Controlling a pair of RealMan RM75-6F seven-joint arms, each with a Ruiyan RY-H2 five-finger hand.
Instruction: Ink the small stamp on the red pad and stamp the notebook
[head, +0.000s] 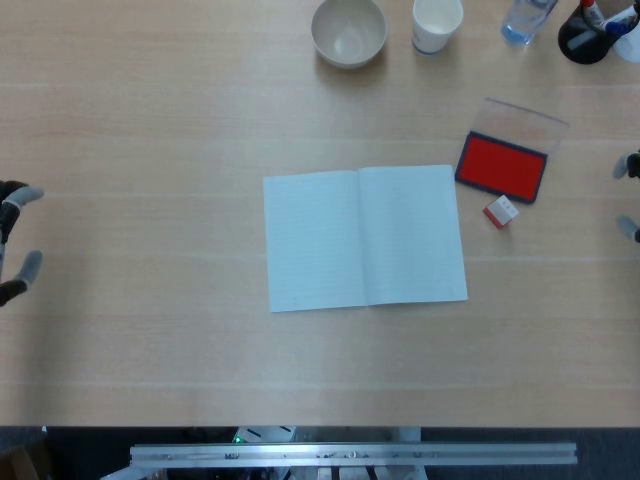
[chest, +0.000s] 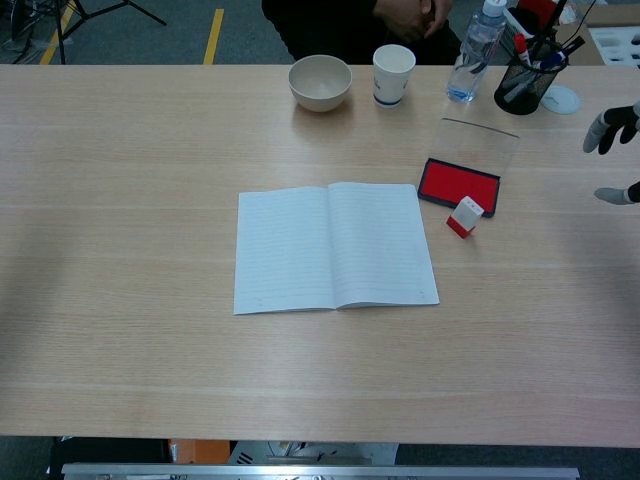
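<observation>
An open notebook (head: 364, 236) (chest: 333, 246) lies flat mid-table, its pages blank. Right of it sits the red ink pad (head: 501, 166) (chest: 458, 185) with its clear lid folded back. The small red-and-white stamp (head: 500, 211) (chest: 464, 216) lies on the table just in front of the pad. My left hand (head: 14, 243) shows only fingertips at the far left edge, spread and holding nothing. My right hand (head: 629, 195) (chest: 615, 150) enters at the right edge, fingers apart and empty, well right of the pad.
Along the far edge stand a beige bowl (head: 348, 31) (chest: 320, 82), a paper cup (head: 437, 24) (chest: 393, 74), a water bottle (chest: 473, 50) and a black pen holder (chest: 527, 78). A person sits behind the table.
</observation>
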